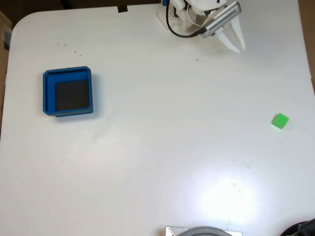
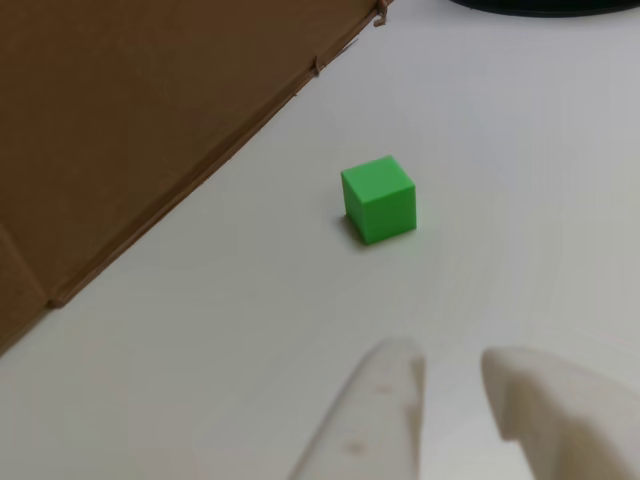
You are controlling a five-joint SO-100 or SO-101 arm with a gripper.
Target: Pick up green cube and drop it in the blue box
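A: Where does the green cube [image 1: 280, 121] sit relative to the blue box [image 1: 47, 93]?

B: In the fixed view it lies far to the right of the box, well apart from it and slightly lower in the picture, close to the right edge of the white table [image 1: 157, 162]. The box rests flat near the left edge, its dark floor bare.

A: And the gripper [image 1: 235, 44]?

B: It hangs near the arm's base at the top of that view, up and to the right of the box and well apart from the cube. In the other view its two white fingers [image 2: 370, 420] stand spread with a clear gap between them, holding nothing, and the cube [image 2: 379, 199] lies ahead of them on the table.

A: What could go wrong from here?

B: The cube sits turned at an angle to the fingers, so a straight close may likely catch it on corners and twist or flick it away. It also lies near a brown cardboard edge [image 2: 150, 130], so a nudge could push it toward that side. And the carry to the box is long; a weak pinch could drop the cube midway, or release over the thick wall and bounce it out.
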